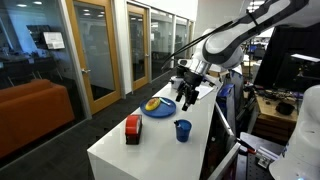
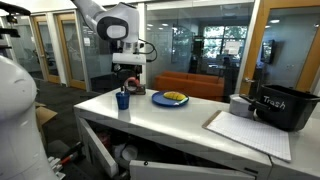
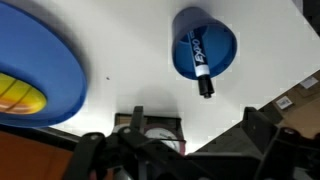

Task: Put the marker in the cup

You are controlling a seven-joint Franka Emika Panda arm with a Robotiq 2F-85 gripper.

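The blue cup stands on the white table and shows in both exterior views. The marker, dark with a pale printed part, stands inside the cup with its dark end sticking out over the rim. My gripper is above the table, apart from the cup, with its fingers spread wide and nothing between them. In both exterior views it hangs roughly above the cup.
A flat blue plate with a yellow item lies near the cup. A red-and-black block stands by the table's edge. A black bin marked Trash and a paper sheet lie at the far end.
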